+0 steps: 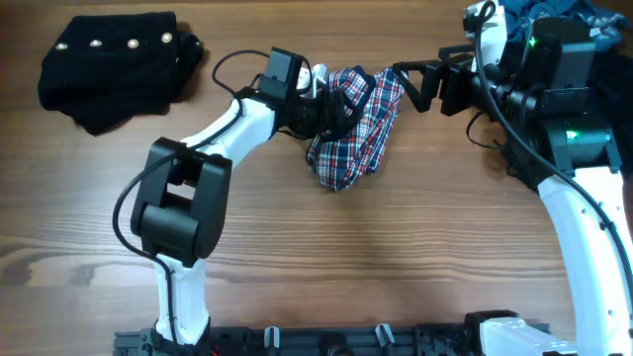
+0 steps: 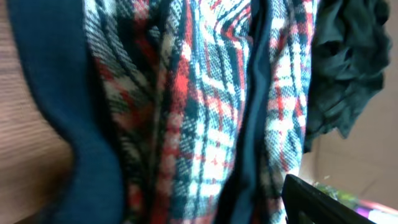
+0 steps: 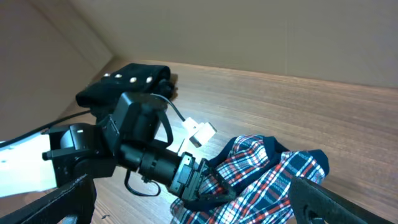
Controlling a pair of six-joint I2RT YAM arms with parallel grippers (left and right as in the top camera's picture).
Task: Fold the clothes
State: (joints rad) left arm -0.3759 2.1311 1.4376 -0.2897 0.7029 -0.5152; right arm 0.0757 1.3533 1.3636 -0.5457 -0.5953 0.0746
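The red, navy and white plaid garment point(image 1: 358, 133) lies bunched at the table's middle back. It fills the left wrist view point(image 2: 199, 112) and shows in the right wrist view point(image 3: 280, 180). My left gripper point(image 1: 331, 107) is shut on its left upper edge and lifts that part; it also shows in the right wrist view point(image 3: 208, 182). My right gripper point(image 1: 408, 87) is open wide and empty, just right of the plaid's top corner, not touching it. A black pale-studded garment point(image 1: 109, 64) lies folded at the far left.
A pile of blue and black clothes point(image 1: 559, 12) sits at the back right, behind the right arm; its black fabric shows in the left wrist view point(image 2: 348, 62). The studded garment also shows in the right wrist view point(image 3: 124, 87). The wooden table point(image 1: 396, 257) is bare in front.
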